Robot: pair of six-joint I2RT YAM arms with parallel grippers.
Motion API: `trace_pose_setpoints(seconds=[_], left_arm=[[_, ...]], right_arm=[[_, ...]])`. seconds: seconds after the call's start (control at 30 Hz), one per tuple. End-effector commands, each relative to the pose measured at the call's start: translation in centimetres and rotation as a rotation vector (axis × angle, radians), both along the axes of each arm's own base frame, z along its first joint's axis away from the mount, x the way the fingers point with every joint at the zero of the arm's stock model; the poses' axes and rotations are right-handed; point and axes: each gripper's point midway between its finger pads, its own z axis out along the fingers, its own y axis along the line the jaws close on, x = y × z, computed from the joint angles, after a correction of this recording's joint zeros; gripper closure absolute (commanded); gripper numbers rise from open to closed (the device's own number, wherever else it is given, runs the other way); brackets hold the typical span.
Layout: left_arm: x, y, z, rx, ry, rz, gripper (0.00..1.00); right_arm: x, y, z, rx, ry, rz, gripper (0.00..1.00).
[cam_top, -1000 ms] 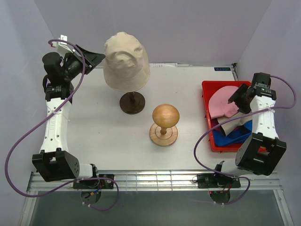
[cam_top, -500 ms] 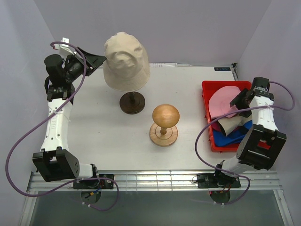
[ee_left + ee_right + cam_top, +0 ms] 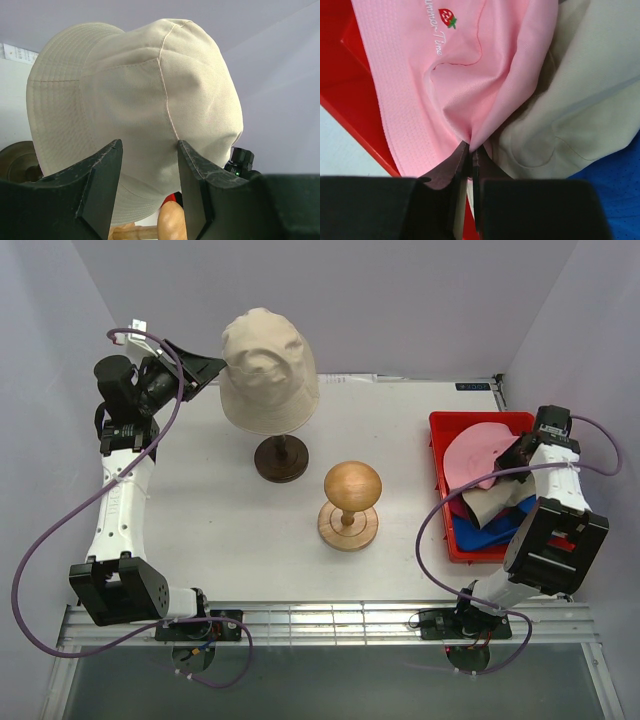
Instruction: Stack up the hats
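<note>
A white table [image 3: 200, 510] sits between pale walls. Near the front, the right arm bends down into the red bin [image 3: 445, 425] — the right gripper [image 3: 469, 150] pinches a fold of the pink hat [image 3: 470, 458]. Farther back, the left arm reaches up — the left gripper [image 3: 149, 145] is spread wide, just beside the beige hat [image 3: 266, 370] on its stand [image 3: 281, 458].

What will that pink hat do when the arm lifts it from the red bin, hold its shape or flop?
Probably flop: the pink hat puckers into folds where the shut jaws pinch it. It looks thin and light, so likely an easy lift. Its brim may drag the beige fabric lying against it.
</note>
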Motion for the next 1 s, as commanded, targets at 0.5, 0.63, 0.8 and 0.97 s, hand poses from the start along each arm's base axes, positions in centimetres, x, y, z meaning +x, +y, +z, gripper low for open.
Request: trace_pose_setpoints(seconds=[0.5,0.63,0.8,0.97], left_arm=[[-0.7,-0.2,3.2,0.014,-0.088,-0.015,0.38],[-1.2,-0.3,5.4,-0.008,-0.135,-0.013,0.33],[-2.5,-1.0,8.9,-0.058,-0.220,-0.064,0.28],[-4.1,-2.3,10.5,-0.098,-0.251,-0.168,0.25]], right_arm=[[8.3,13.0,30.2,0.040,-0.763,0.510,0.92],[7.3,17.1,35.9,0.110,-0.947,0.660,0.92],[5.3,21.0,41.9,0.201,-1.143,0.846,0.92],[3.1,23.8,45.1,0.367,-1.246,1.013,0.92]])
